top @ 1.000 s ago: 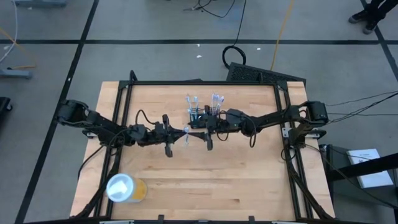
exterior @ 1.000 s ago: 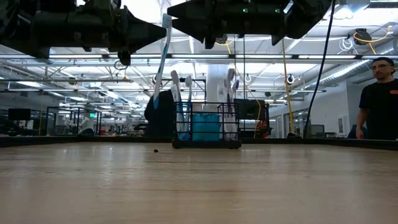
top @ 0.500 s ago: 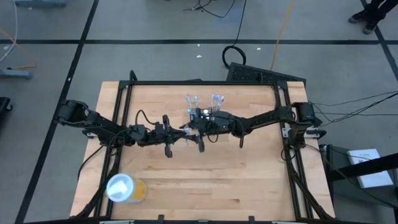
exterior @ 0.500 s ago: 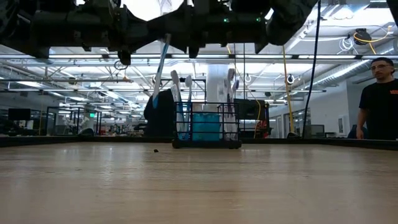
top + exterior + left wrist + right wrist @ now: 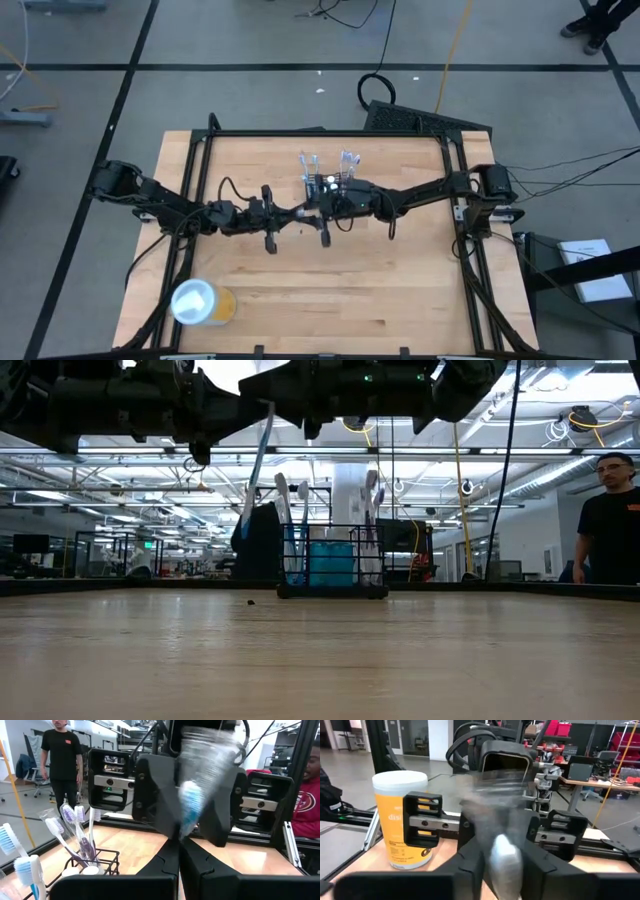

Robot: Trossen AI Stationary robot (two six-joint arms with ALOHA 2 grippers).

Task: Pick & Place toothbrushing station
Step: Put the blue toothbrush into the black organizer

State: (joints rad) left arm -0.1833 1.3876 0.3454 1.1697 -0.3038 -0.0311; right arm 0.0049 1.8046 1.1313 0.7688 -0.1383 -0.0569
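Since a second ago the right gripper (image 5: 308,207) has slid in from beside the holder to meet the left gripper (image 5: 293,212) tip to tip above the table's middle; the left arm has stayed where it was. Seen from above, the toothbrushing station (image 5: 328,181), a black wire-mesh holder with brushes standing in it, sits just beyond the two meeting grippers, toward the table's far edge, while a yellow cup with a white lid (image 5: 201,302) lies well apart from them near the front left corner. From table height, both arms hang dark along the top, a blue-and-white toothbrush (image 5: 255,465) slants down from between them, and the station (image 5: 332,563) stands on the wood behind it; a person in a black shirt (image 5: 610,520) stands off to the side in the room. Through the left wrist camera, the left gripper's fingers (image 5: 165,862) are clenched on the toothbrush handle, its blurred head (image 5: 190,810) reaching into the right gripper's spread fingers (image 5: 155,795). Through the right wrist camera, the brush is a blur in front; the cup (image 5: 402,820) stands beyond.
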